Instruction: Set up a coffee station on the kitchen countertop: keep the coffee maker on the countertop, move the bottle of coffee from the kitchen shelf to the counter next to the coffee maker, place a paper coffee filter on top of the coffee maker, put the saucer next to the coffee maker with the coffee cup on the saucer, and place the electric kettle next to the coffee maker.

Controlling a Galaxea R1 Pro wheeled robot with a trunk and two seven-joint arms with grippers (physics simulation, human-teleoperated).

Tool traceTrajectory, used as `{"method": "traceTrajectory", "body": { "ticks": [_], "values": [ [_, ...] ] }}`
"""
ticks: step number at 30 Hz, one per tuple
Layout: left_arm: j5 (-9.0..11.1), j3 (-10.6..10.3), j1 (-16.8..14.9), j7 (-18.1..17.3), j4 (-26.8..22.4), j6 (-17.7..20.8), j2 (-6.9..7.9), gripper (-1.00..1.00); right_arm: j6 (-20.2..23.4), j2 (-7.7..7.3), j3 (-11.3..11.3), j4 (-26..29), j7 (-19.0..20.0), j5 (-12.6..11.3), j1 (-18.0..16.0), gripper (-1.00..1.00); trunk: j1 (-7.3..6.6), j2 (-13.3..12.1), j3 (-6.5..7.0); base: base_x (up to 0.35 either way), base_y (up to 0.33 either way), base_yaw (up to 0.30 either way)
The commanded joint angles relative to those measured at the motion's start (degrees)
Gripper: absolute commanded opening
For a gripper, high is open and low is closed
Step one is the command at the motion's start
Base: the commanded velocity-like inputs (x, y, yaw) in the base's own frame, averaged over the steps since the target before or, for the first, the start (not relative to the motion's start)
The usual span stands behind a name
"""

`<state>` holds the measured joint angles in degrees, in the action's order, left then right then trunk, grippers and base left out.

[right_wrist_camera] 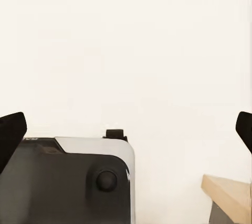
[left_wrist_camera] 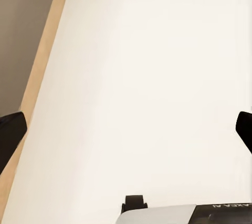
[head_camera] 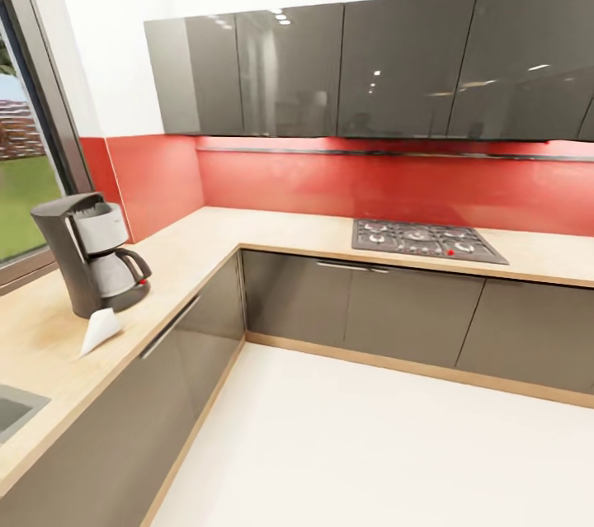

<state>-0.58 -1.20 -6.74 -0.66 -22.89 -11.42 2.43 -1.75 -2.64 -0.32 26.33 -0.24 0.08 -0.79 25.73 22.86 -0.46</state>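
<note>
1. Dark grey drip coffee maker with glass carafe (head_camera: 91, 265): you have it standing upright on the pale wooden L-shaped surface (head_camera: 247, 232), on the run under the window, at the left of the head view.
2. White folded paper coffee filter (head_camera: 101, 331): it lies on the surface just in front of the coffee maker's base, close to the front edge. It is not yet on top of the machine.
3. Steel sink (head_camera: 15, 411): a corner of it shows in the surface nearer than the filter, at the frame's lower left.
4. Black gas hob (head_camera: 425, 241): set in the far run of the surface, under the glossy grey wall cupboards (head_camera: 371, 65) and against the red backsplash (head_camera: 379, 185).
5. Left end effector (left_wrist_camera: 126, 134): spread wide, nothing between the fingers, hanging over the cream floor (left_wrist_camera: 147, 77) beside a wooden plinth strip.
6. Right end effector (right_wrist_camera: 126, 134): likewise spread and empty, above the floor and the robot's own grey base.
7. Risks, as judged from here: the filter is light and sits near the edge, so a clumsy pinch or a sweep of your arm could push it off or into the sink; reaching past it could knock the coffee maker; driving in too close could bump the cabinet fronts
</note>
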Motion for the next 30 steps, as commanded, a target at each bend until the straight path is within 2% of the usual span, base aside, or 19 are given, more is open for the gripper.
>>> {"method": "traceTrajectory", "body": {
  "ticks": [1, 17, 30],
  "values": [
    [-0.1, -0.1, 0.0, 0.0, 0.0, -0.2, 0.03, 1.00, -0.2, 0.00, 0.0, -0.1, 0.0, 0.0, 0.0, 1.00, 0.05, 0.1, -0.05, 0.296, -0.201, 0.000],
    [0.0, -0.1, 0.0, 0.0, 0.0, -0.2, 0.03, 1.00, -0.2, 0.00, 0.0, -0.1, 0.0, 0.0, 0.0, 1.00, 0.05, 0.1, -0.05, 0.297, -0.195, 0.000],
    [0.0, -0.1, 0.0, 0.0, 0.0, -0.2, 0.09, 1.00, -0.2, 0.00, 0.0, -0.1, 0.0, 0.0, 0.0, 1.00, 0.05, 0.1, -0.05, 0.333, -0.030, 0.000]
  ]
}}
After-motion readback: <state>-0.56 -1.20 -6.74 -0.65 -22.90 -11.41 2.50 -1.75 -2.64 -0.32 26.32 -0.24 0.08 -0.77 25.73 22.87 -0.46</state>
